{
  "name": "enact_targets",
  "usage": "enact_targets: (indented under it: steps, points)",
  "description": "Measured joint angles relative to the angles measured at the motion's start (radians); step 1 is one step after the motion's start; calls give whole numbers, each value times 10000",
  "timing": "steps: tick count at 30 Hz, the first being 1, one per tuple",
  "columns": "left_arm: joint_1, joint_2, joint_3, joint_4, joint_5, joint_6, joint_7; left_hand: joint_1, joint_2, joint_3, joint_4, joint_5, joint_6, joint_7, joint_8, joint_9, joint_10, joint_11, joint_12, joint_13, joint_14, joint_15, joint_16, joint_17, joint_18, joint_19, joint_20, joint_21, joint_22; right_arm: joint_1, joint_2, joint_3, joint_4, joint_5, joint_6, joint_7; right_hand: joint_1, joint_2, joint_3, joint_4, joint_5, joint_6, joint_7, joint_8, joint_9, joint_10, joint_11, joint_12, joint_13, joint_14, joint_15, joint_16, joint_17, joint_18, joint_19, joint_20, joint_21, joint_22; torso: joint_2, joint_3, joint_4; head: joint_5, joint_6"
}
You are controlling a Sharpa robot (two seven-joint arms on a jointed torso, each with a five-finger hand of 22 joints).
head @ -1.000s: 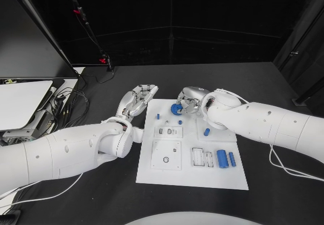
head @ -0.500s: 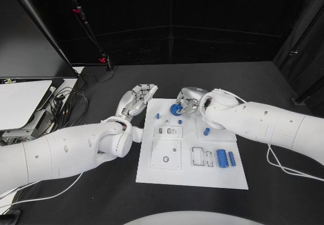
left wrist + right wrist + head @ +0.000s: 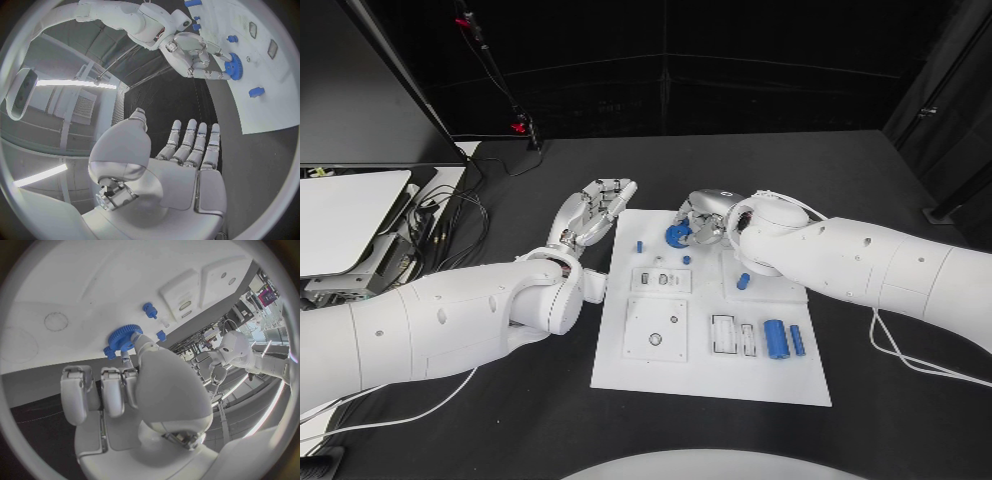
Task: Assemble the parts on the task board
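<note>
The white task board lies in the middle of the table. My right hand is over its far edge and pinches a blue gear just above the board. In the right wrist view the gear sits at the fingertips close to the board. My left hand lies open and flat beside the board's far left corner, holding nothing. In the left wrist view its fingers are straight, and the right hand with the gear lies beyond them.
Small blue pegs lie on the far half of the board. A larger blue cylinder and a thin blue bar lie near its right edge. A monitor and cables stand at the left.
My right hand has sunk slightly toward the board with the gear. The left hand has not moved.
</note>
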Motion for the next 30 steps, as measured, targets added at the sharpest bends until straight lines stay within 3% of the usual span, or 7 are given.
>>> enact_targets:
  steps: [3,10,18,26,30]
  points:
    - [0,3,0,-6,0,0,0,0,0,0,0,0,0,0,0,0,0,0,0,0,0,0,0,0,0,0,0,0,0,-1,-4,-3,0,-22,92,-6,-33,10,-70,11,-384,-343,-107,-187,-2,0,-151,0,0,-4,-109,0,0,-1,-23,-85,0,0,-2,2,0,0,-1]
    - [0,8,-1,-22,0,1,0,-39,38,0,0,0,0,0,0,0,0,0,0,0,0,0,0,0,0,0,0,0,0,-10,-34,1,29,-27,169,72,-29,11,-153,-71,-439,-1351,-467,-371,-57,-1,-358,0,0,19,-271,0,0,-1,11,-267,0,0,-4,3,0,2,15]
    - [0,17,-3,-53,0,1,0,2,79,0,0,0,0,0,0,0,0,0,0,0,0,0,0,0,0,0,0,0,0,-63,-243,-18,253,110,-9,446,81,-98,-222,-141,-456,-2576,-712,-420,-130,-14,-486,0,1,10,-382,0,-1,-1,-19,-371,0,7,-4,4,0,-38,54]
    - [0,21,-4,-77,0,2,0,2,79,0,0,0,0,0,0,0,0,0,0,0,0,0,0,0,0,0,0,0,0,-86,-803,-29,762,1418,-1054,1609,-31,-229,-472,2,-614,-3504,-912,-437,-177,-17,-625,0,1,-2,-463,0,-1,-1,-9,-497,0,7,-5,5,5,-63,85]
    - [0,23,-7,-85,0,3,1,2,78,0,0,0,0,0,0,0,0,0,0,0,0,0,0,0,0,0,0,0,0,-75,-1402,-23,1412,2617,-1830,2415,-55,-253,-614,144,-624,-3236,-803,-433,-152,18,-660,0,0,31,-503,0,0,-1,-24,-512,0,6,-7,2,5,-75,98]
